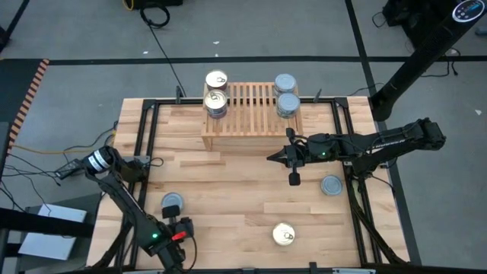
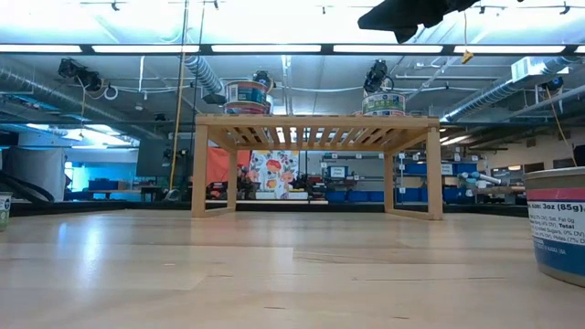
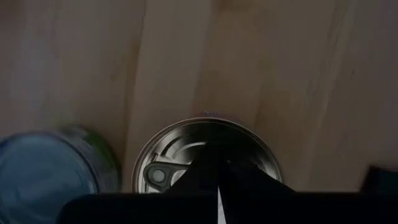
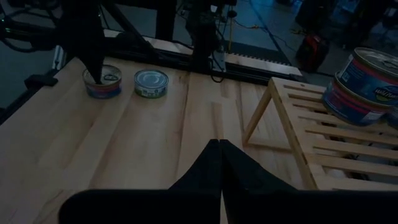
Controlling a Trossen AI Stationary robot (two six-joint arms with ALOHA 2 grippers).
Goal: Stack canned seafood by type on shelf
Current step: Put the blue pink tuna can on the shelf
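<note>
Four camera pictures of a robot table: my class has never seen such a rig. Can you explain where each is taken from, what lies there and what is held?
Two dark robot arms work at a pale plank table. One picture looks straight down, one looks level across the tabletop, and two come from cameras on the arms' wrists. A light wooden slatted shelf carries short round gold-topped tins at one end and silver-topped tins at the other. More loose tins lie on the table. The left gripper, shut, hangs over a metal-topped tin with a pull tab. The right gripper, shut, is in front of the shelf. Neither holds anything.
</note>
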